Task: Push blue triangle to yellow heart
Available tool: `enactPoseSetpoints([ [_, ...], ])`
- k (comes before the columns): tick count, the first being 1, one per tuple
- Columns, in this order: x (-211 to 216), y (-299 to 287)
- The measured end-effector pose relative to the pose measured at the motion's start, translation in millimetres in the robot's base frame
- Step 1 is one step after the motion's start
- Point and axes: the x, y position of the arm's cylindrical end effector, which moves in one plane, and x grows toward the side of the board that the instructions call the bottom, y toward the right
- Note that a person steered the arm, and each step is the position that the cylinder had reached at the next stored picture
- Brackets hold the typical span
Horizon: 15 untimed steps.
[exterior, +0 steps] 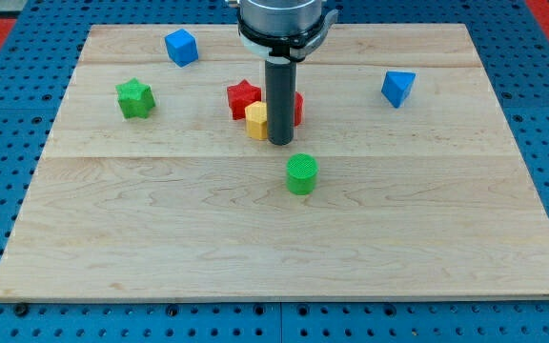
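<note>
**Tip parked at the centre cluster, blue triangle untouched**

Camera view: my tip (280, 143) rests on the desk (160, 248), touching or just beside a yellow block (256, 121), probably the heart, with a red star (242, 98) and another red block (297, 107) close behind. There is no hand, only the rod. The blue triangle (397, 88) sits well apart toward the view's right. The approach seems not yet begun; next, I judge, the tip must circle to the triangle's right side and push leftward.

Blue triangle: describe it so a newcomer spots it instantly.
Start at the wooden board and go to its upper right part. The blue triangle sits alone there, right of my tip. The blue cube, the only other blue piece, is at upper left.
</note>
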Motion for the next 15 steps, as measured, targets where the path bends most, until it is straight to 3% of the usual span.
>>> enactPoseSetpoints([
  [5,2.3,17.8],
  [7,3.2,135.3],
  [8,-21.4,190.8],
  [9,-64.4,204.2],
  [11,-137.3,91.0],
  [15,-100.9,110.7],
])
